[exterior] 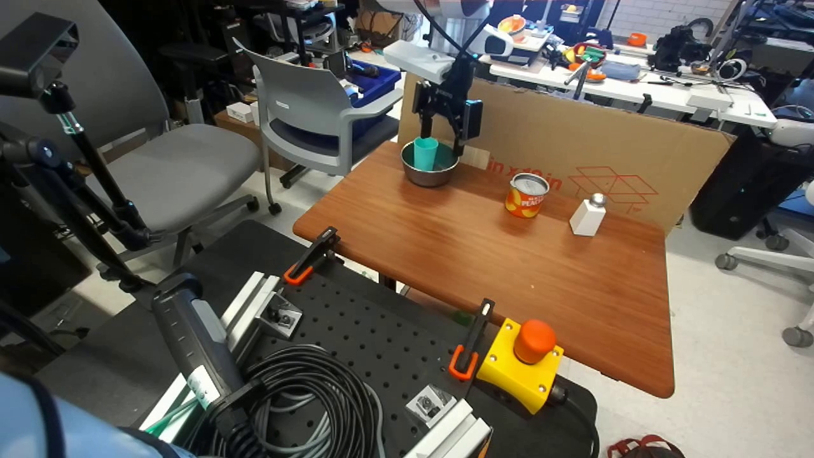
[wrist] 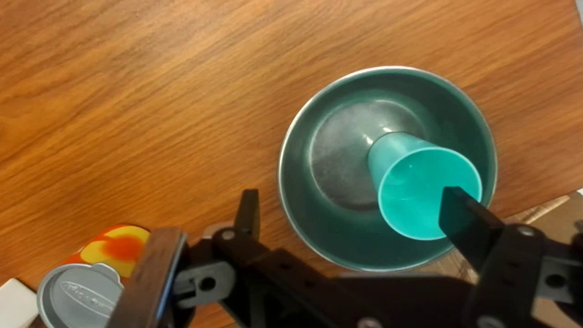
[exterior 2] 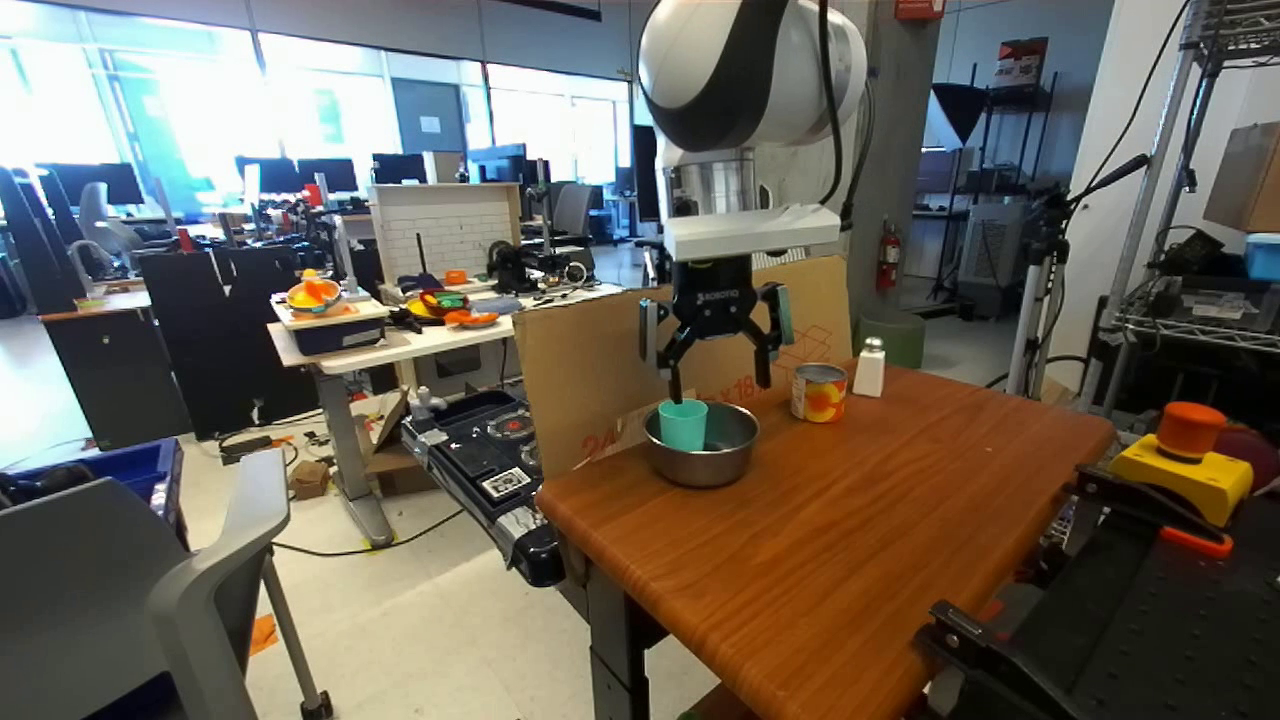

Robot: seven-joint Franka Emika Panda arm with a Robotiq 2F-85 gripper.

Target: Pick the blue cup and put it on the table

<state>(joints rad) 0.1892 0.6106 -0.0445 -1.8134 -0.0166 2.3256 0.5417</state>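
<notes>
The blue cup is small and teal and stands inside a round metal bowl; it also shows in an exterior view. In the wrist view the cup leans to one side of the bowl. The bowl rests on the brown wooden table near a corner. My gripper is open and empty, pointing down over the bowl. In the wrist view, my gripper has one fingertip over the cup's mouth near its rim and the other outside the bowl's rim. Contact with the cup cannot be told.
A peach can and a white shaker stand on the table beside the bowl. A cardboard sheet stands upright along the table's edge behind them. A black perforated board with a yellow button box adjoins the opposite edge.
</notes>
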